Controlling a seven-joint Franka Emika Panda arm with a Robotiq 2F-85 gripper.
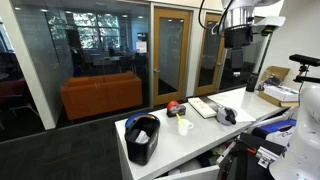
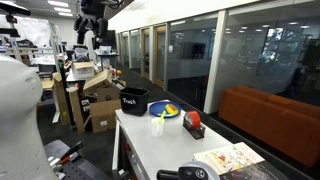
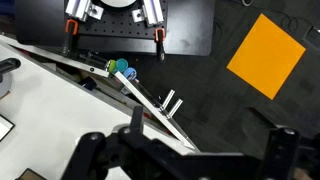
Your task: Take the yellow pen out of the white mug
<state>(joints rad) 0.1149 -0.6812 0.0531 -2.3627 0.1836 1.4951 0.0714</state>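
1. in both exterior views we see a long white table (image 1: 200, 135). from left to right it carries a black bin (image 1: 142, 138), a small red object (image 1: 173, 106), the white mug (image 1: 184, 126), an open magazine (image 1: 203, 107) and a dark device (image 1: 227, 115).
2. the arm (image 1: 240, 30) shows in these views as white and silver parts with a dark gripper. it stands high over the right end of the table, well apart from the mug, and its fingers are too small to read.
3. only the wrist view shows the gripper (image 3: 188, 158) closely. we see its dark fingers (image 3: 92, 152) set wide apart at the lower edge, with nothing between them.
4. that view looks down past a pale table edge running on a diagonal. to its right are a black plate (image 3: 130, 35) and an orange square (image 3: 265, 55) on the dark floor.
5. the yellow pen (image 1: 181, 117) stands in the mug, near the middle of the table and just right of the bin.
6. its long axis leans clearly to one side. the upper end rises above the rim and the lower end is hidden inside.
7. in an exterior view the mug (image 2: 158, 127) sits between the bin (image 2: 133, 100) and the red object (image 2: 193, 124).
8. the room has glass partitions and wood-framed doors. an orange sofa (image 1: 100, 95) stands behind the glass, and cardboard boxes (image 2: 100, 105) stand past the table's far end.
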